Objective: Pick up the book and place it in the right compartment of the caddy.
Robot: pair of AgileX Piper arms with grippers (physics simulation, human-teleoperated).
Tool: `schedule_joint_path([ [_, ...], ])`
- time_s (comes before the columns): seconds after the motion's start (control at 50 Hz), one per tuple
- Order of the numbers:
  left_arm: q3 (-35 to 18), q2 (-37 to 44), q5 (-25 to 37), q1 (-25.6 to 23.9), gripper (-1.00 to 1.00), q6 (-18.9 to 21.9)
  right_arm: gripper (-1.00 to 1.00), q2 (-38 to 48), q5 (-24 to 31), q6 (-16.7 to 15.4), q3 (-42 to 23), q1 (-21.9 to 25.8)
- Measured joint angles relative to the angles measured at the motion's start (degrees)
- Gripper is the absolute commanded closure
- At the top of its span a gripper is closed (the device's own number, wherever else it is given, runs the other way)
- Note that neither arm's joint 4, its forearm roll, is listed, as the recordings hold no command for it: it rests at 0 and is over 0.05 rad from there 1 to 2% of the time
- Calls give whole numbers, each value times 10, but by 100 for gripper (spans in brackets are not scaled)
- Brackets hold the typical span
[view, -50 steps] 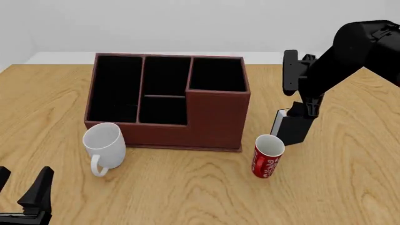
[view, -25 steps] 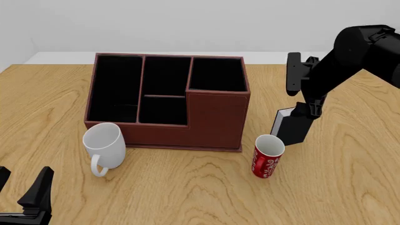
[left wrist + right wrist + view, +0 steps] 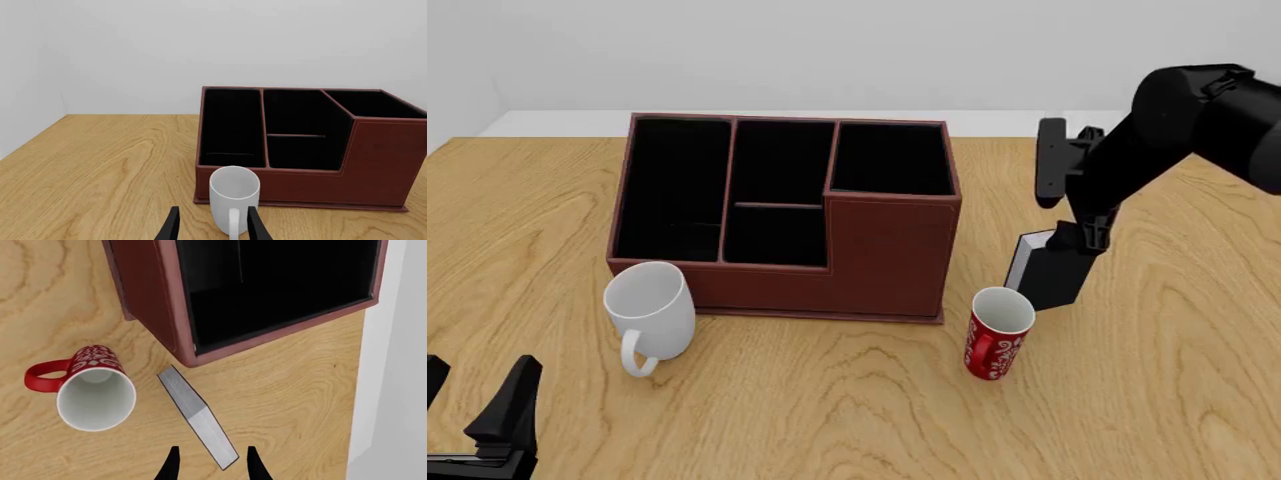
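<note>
Wooden desk (image 3: 827, 420), reddish-brown caddy (image 3: 888, 260) with four black compartments, right gripper (image 3: 211, 466) open above upright book (image 3: 1049, 272), book standing right of caddy beside red mug (image 3: 998, 333), white mug (image 3: 651, 312), left gripper (image 3: 211, 231) open.

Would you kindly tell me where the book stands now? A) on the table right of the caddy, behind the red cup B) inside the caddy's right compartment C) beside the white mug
A: the book stands upright on the table, right of the caddy.
</note>
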Motion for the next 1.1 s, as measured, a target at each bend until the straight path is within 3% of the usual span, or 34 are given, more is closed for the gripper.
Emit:
schedule_joint_path([
  [1.1,0,0,0,0,-100,0,-100,63,-28,-32,-11,-29],
])
